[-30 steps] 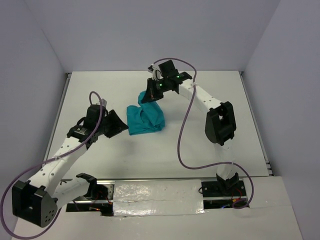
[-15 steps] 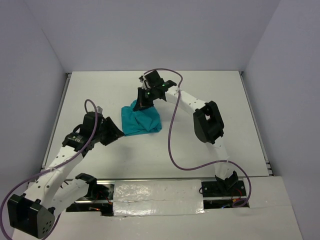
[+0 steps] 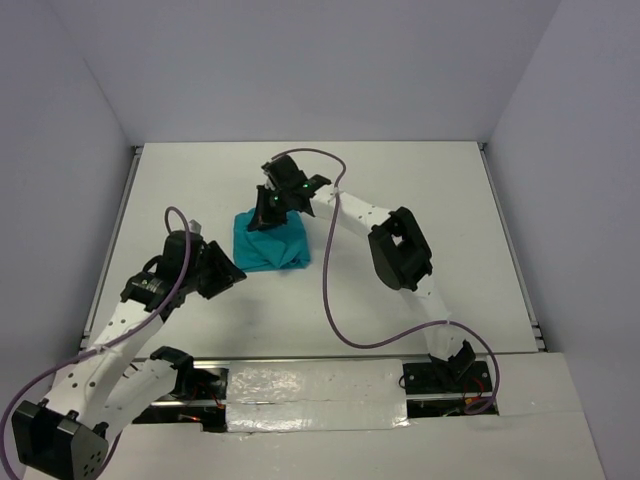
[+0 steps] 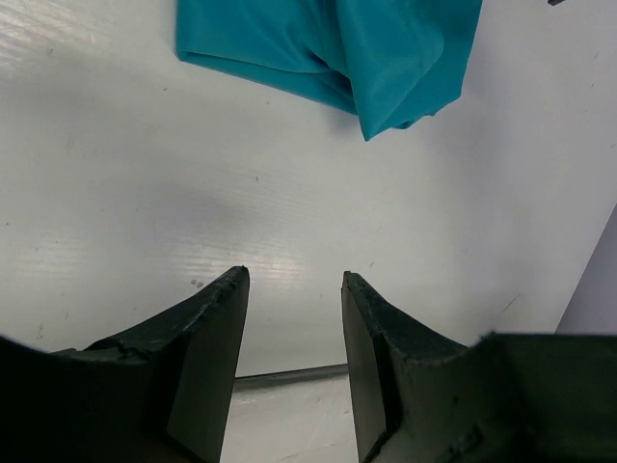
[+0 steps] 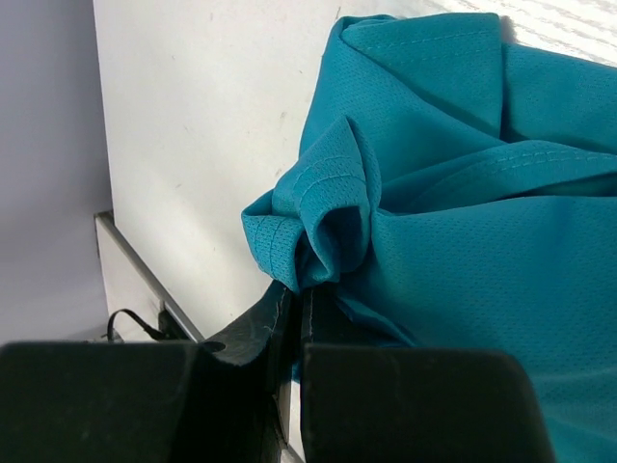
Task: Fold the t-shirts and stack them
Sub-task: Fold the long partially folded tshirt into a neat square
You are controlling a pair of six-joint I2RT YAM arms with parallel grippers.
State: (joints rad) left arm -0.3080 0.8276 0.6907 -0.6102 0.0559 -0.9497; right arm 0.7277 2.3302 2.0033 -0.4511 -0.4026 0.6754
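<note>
Right claw point(image 3: 259, 220) clamped on t-shirt point(image 3: 275, 250) fold, hiding its far edge. Left claw point(image 4: 294, 289) apart, empty, above table point(image 4: 116, 193).

We saw the t-shirt point(image 3: 270, 243) as plain teal with no print, and up close its cloth showed a fine dotted mesh weave. The table point(image 3: 420, 200) was white and the walls point(image 3: 300, 70) pale lilac-grey. The left arm point(image 3: 110, 345) and right arm point(image 3: 360, 212) had white links and black joints. The left gripper point(image 4: 294, 280) and right gripper point(image 5: 294, 299) were black. The cables point(image 3: 330, 300) were purple, and the tape strip point(image 3: 320, 385) was silvery.
</note>
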